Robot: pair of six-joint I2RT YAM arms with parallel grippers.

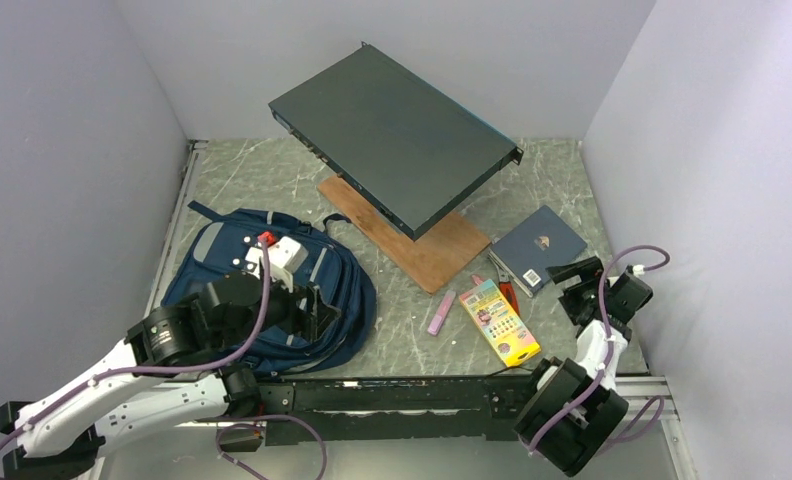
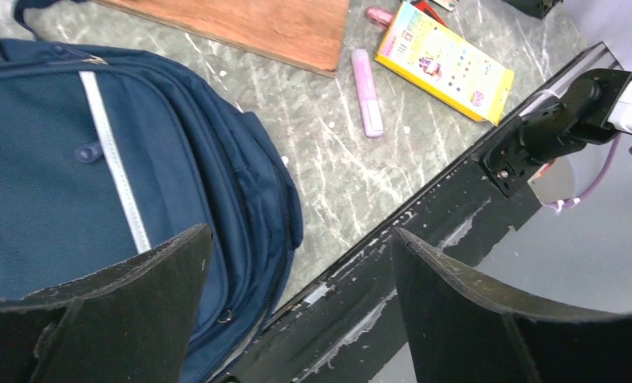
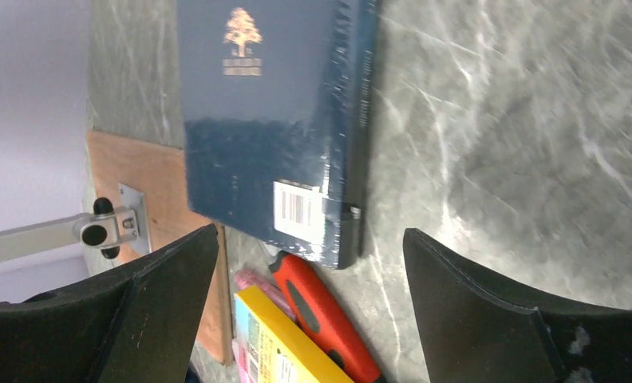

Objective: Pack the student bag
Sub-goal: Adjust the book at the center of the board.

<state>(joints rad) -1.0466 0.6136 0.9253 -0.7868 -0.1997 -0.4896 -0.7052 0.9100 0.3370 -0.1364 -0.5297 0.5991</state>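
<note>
Grey marbled tabletop [image 1: 392, 340]. At nine o'clock, student bag [image 1: 212, 250] lying flat beneath left gripper [image 2: 301, 235], jaws wide, nothing between. At three o'clock, right gripper [image 3: 310, 233], equally wide, above navy book [image 3: 257, 96]. Probably best: unzip bag fully first, then bring book across.

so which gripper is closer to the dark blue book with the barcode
Right. The right gripper hangs open at the near right corner of the book. The left gripper is across the table, open above the student bag.
</note>
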